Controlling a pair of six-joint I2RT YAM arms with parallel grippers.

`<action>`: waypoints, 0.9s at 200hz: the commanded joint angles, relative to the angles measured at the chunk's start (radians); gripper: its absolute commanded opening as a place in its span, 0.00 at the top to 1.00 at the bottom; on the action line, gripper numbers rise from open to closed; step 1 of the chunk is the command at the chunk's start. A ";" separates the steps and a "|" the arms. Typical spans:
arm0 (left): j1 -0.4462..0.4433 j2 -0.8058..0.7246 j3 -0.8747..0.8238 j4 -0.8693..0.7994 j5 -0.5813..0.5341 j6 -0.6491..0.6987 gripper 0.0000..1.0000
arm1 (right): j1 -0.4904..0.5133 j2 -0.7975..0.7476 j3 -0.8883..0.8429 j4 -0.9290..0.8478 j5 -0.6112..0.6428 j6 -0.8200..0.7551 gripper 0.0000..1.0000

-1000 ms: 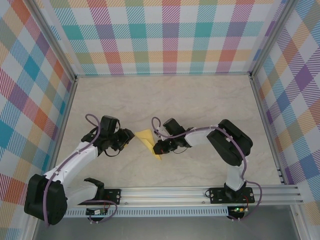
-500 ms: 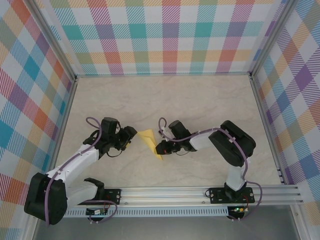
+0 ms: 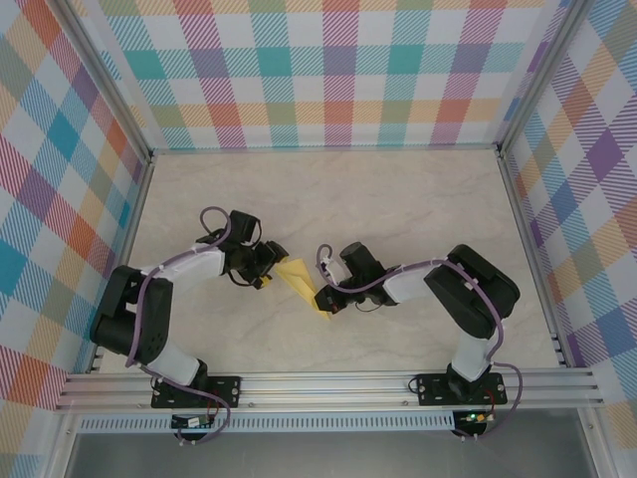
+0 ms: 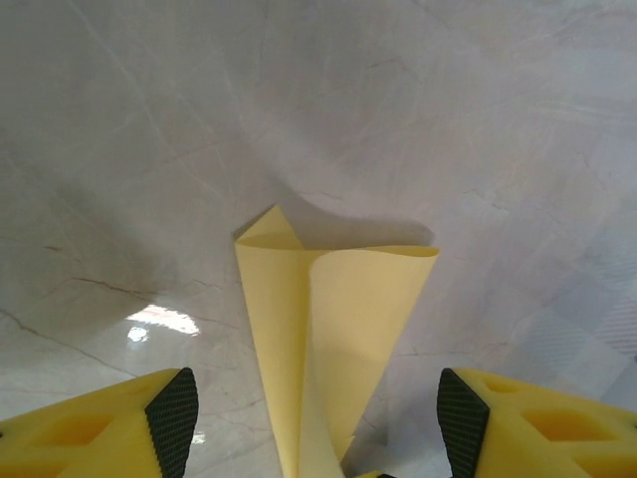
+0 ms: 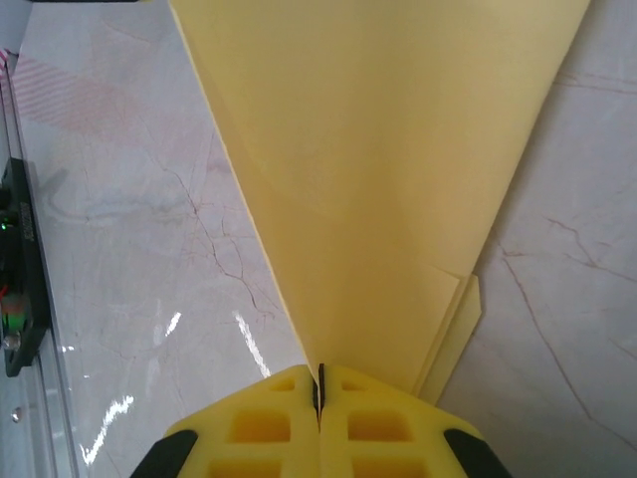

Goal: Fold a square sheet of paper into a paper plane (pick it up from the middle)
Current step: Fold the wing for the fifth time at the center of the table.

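The square sheet of paper (image 3: 297,280) is folded into a narrow yellow pointed shape on the marble table. In the right wrist view the folded paper (image 5: 388,179) fans out from my right gripper (image 5: 319,383), which is shut on its narrow end with layered edges showing on the right. From above, the right gripper (image 3: 324,298) sits at the paper's near right tip. My left gripper (image 3: 267,269) is at the paper's left edge. In the left wrist view the left gripper (image 4: 317,423) is open, and the paper (image 4: 333,319) runs between the two pads without touching them.
The tabletop (image 3: 398,199) is pale marble, enclosed by checked walls at the back and both sides. A metal rail (image 3: 348,383) runs along the near edge, where both arm bases are mounted.
My left arm has swung in towards the paper and its jaws have opened wider. The right gripper has stayed shut on the paper and drifted slightly right with it.
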 commanded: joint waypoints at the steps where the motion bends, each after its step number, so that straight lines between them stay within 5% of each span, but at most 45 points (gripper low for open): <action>1: -0.012 0.064 0.055 -0.117 0.016 0.045 0.38 | -0.002 -0.031 -0.020 0.017 0.007 -0.112 1.00; 50: -0.010 0.134 0.114 -0.148 0.034 0.056 0.59 | 0.005 -0.034 -0.004 -0.030 0.005 -0.180 0.99; 104: -0.005 0.136 0.124 -0.207 0.003 0.064 0.95 | 0.016 -0.037 0.032 -0.089 0.007 -0.183 0.91; 180: -0.005 0.130 0.119 -0.212 0.006 0.059 1.00 | 0.035 -0.032 0.091 -0.142 0.040 -0.186 0.86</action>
